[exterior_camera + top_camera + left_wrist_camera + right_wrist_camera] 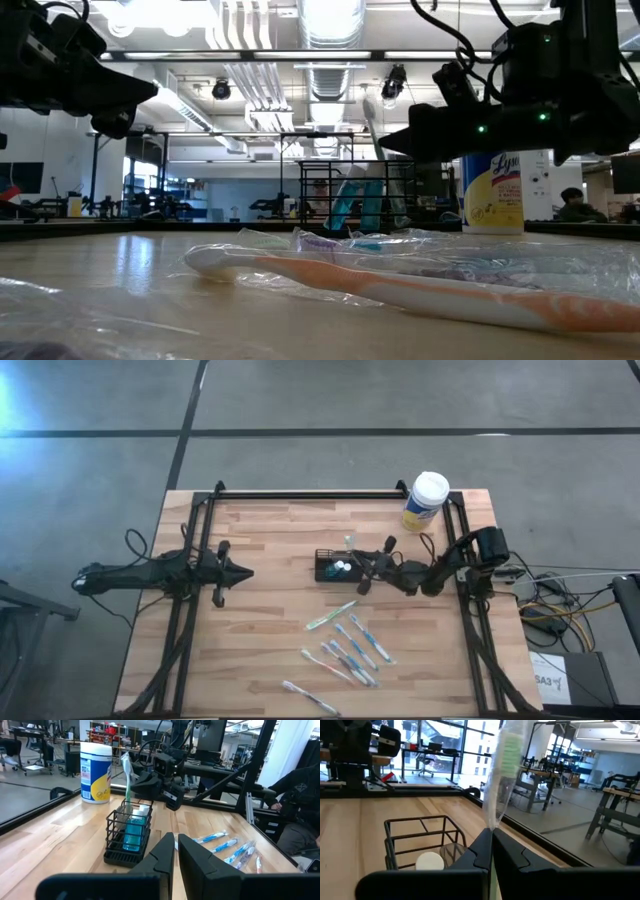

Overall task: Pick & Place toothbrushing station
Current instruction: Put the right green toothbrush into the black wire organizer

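Note:
The black mesh caddy (pixel 335 567) stands at mid-table and also shows in the left wrist view (pixel 127 832) and the right wrist view (pixel 420 837). It holds a blue item and a white-capped item. A clear-wrapped toothbrush with green bristles (pixel 127 775) stands upright at the caddy's end nearest the right arm. My right gripper (pixel 365 572) is shut on this toothbrush beside that end. My left gripper (pixel 245 572) is shut and empty, well to the caddy's left and above the table. My right gripper pinches the wrapped toothbrush's handle (pixel 492 822) between its two fingers, coming level from the table's right side, across the brush. The brush stands upright with its bristle head (pixel 509 750) above the fingers. Its lower part reaches down into the caddy (pixel 128 815).
A white-lidded, yellow-labelled canister (pixel 427 500) stands at the far right corner. Several wrapped toothbrushes (pixel 350 645) lie loose on the near half of the table; one orange one (pixel 400 290) lies close to the low camera. A person (pixel 300 795) sits beyond the table.

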You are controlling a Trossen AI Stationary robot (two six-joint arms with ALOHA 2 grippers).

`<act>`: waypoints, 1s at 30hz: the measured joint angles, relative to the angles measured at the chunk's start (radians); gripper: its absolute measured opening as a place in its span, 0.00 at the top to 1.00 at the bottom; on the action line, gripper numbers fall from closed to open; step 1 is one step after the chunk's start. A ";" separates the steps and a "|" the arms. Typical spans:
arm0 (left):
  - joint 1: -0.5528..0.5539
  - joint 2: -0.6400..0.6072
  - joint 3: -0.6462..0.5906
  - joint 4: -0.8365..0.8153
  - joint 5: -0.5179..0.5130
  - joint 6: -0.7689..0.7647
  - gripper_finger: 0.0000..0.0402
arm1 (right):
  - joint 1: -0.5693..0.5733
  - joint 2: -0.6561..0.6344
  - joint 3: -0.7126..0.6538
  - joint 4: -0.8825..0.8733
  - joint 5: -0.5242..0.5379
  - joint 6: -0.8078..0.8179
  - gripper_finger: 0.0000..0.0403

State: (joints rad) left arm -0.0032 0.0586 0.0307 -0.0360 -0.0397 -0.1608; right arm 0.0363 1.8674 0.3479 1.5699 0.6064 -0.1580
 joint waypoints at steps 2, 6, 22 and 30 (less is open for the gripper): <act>0.000 0.000 0.000 0.001 0.000 -0.002 0.93 | 0.002 -0.001 0.001 0.000 0.000 0.003 0.98; 0.000 0.000 -0.001 0.004 0.000 -0.007 0.93 | 0.014 -0.012 0.003 0.000 0.019 0.006 0.98; 0.000 0.000 -0.003 0.013 -0.001 -0.068 0.93 | 0.081 -0.013 -0.002 -0.024 0.105 0.020 0.98; 0.000 0.000 -0.003 0.014 -0.002 -0.084 0.93 | 0.084 -0.013 -0.006 -0.049 0.105 0.050 0.98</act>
State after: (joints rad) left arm -0.0029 0.0586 0.0273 -0.0223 -0.0422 -0.2450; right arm 0.1204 1.8549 0.3420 1.5208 0.7109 -0.1085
